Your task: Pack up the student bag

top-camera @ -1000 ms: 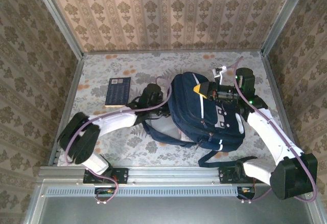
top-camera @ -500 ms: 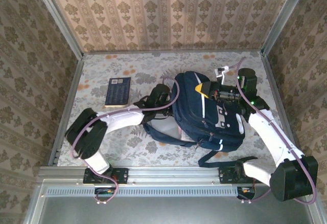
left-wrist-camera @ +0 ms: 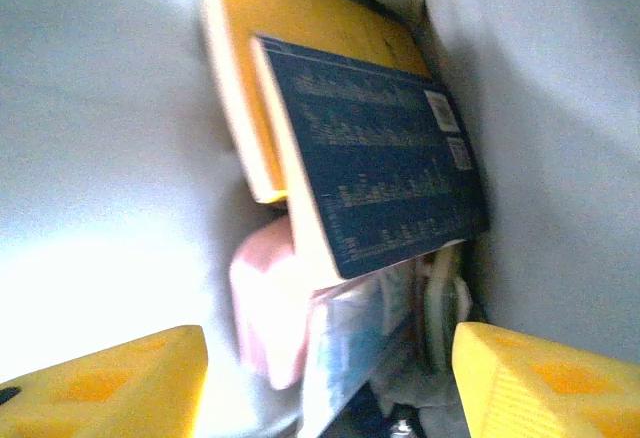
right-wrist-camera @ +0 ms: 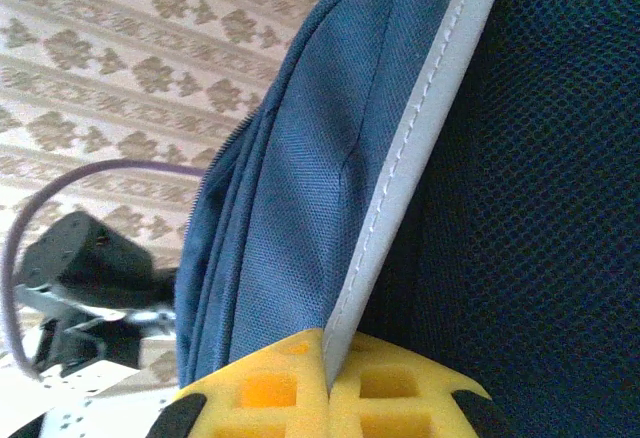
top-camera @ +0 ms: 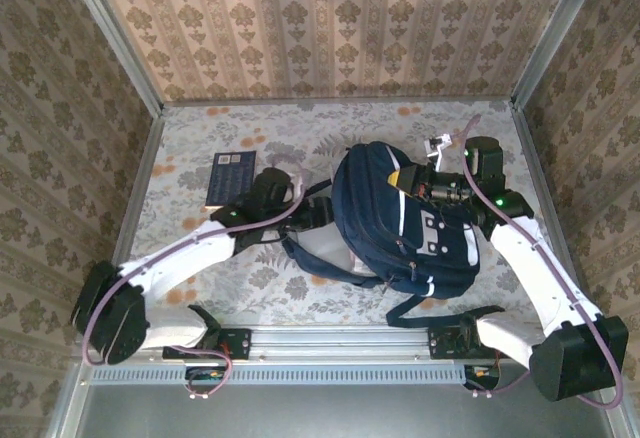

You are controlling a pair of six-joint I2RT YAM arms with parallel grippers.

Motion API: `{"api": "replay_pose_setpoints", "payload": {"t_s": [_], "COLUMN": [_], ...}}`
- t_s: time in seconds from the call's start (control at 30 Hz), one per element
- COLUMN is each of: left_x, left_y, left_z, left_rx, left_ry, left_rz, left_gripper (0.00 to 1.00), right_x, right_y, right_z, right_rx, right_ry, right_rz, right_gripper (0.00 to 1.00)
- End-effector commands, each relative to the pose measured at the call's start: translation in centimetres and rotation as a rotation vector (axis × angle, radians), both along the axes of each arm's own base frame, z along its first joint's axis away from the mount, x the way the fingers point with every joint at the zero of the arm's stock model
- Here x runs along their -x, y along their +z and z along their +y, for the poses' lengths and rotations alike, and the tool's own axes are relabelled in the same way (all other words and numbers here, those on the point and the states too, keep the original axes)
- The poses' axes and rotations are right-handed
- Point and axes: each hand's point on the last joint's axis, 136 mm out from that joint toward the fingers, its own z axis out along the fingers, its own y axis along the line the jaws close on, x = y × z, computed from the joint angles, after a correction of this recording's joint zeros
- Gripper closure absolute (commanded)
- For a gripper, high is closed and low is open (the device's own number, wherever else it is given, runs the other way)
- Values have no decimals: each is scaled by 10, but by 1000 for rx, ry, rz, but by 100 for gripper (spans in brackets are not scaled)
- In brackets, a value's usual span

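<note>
Bag (top-camera: 400, 228) right of centre on the surface (top-camera: 190, 288), lying flat, mouth turned toward the left arm (top-camera: 190, 253). Partly packed, to judge by the left wrist view: inside, a navy book (left-wrist-camera: 385, 173) leaning against a yellow one (left-wrist-camera: 290, 38), with something pink (left-wrist-camera: 262, 318) and pale oddments below, too blurred to name. Not finished, by the look of it: a second navy book (top-camera: 231, 178) out on the surface, well apart from the bag on its left, probably next to go in, and then the closing-up. Left jaws just at the bag's mouth, spread wide, nothing between them and nothing visibly touched; released, so free to fetch that book. Right arm (top-camera: 530, 258) reaching in from the other side, its jaws clenched tight on the bag's white-trimmed edge near the top, apparently holding the opening up. Worth keeping that pinch while anything else goes in.
</note>
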Motion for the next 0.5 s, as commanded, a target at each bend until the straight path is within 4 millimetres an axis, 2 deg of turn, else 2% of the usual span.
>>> {"api": "replay_pose_setpoints", "payload": {"t_s": [0.0,0.2,0.3,0.33,0.4,0.47], "left_x": [-6,-19,-29,-34,-45,-56], "left_y": [-16,-21,-21,-19,-16,-19], "left_z": [43,101,130,138,152,172], "left_rx": [-83,-153,-200,-209,-247,-342], "left_ry": [98,251,342,369,419,504], "left_rz": [0,-15,-11,-12,-19,3], "left_gripper": [34,33,30,30,29,24], "right_x": [-6,-5,-13,-12,-15,-16], "right_y": [-12,-60,-73,-78,-76,-69], "right_z": [-20,-4,-14,-21,-32,-41], "right_rx": [179,437,549,590,670,719], "right_ry": [-96,-57,-119,-139,-188,-234], "right_rz": [-21,19,11,27,2,-29], "right_gripper": [100,100,100,97,91,74]}}
